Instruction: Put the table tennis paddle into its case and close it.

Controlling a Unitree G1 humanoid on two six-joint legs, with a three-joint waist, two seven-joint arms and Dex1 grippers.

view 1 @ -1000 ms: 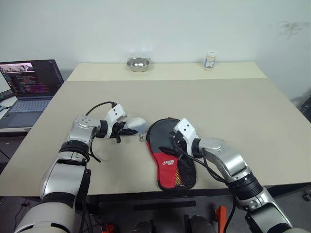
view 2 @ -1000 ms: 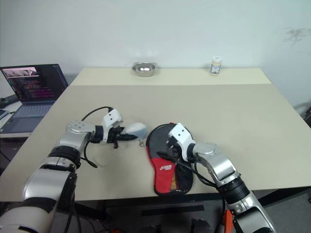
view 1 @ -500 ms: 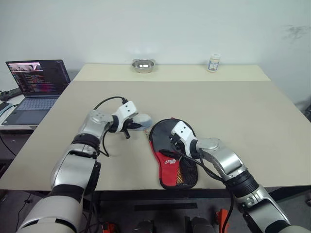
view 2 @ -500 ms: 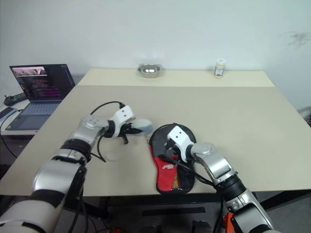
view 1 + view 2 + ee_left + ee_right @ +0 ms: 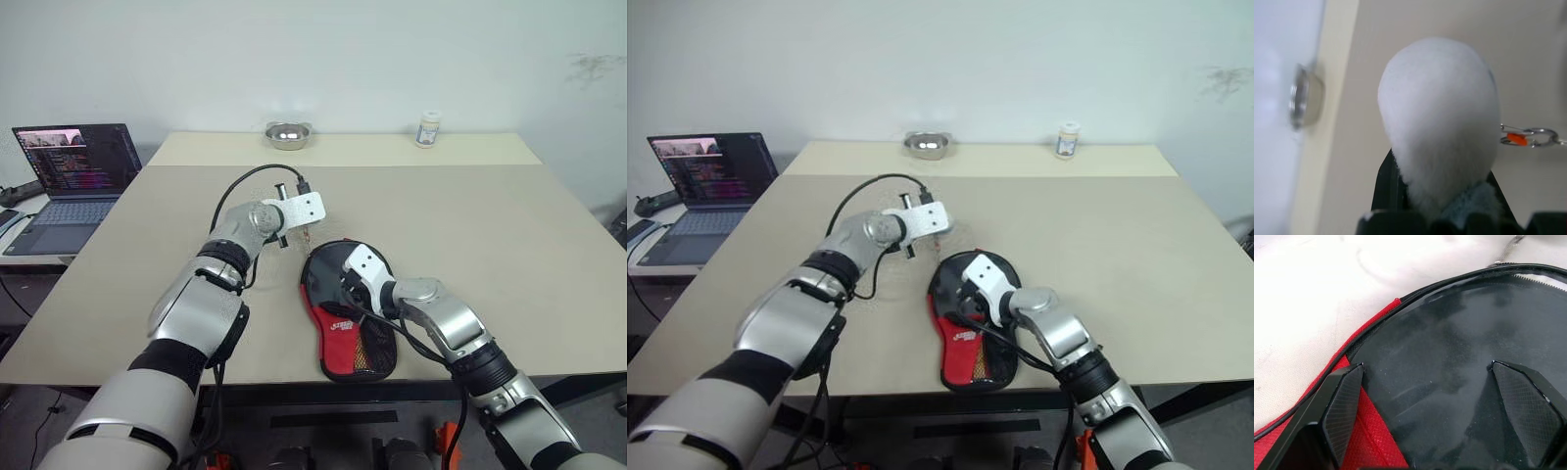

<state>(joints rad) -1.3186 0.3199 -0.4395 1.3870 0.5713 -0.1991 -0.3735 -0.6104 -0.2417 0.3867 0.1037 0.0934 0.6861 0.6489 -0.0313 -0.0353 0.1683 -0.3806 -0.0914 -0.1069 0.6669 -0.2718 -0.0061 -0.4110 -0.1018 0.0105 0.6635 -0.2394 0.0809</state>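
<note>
on the table, red-edged case (image 5: pixel 348 318), right fingers (image 5: pixel 1528 411) spread, left fingers pinching white pompom (image 5: pixel 1442 122)

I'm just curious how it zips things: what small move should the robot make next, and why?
Probably draw the white pompom, pinched in the left gripper, around the case's rim to run the zip: the case's black cover lies over the paddle, under the open right gripper.
</note>
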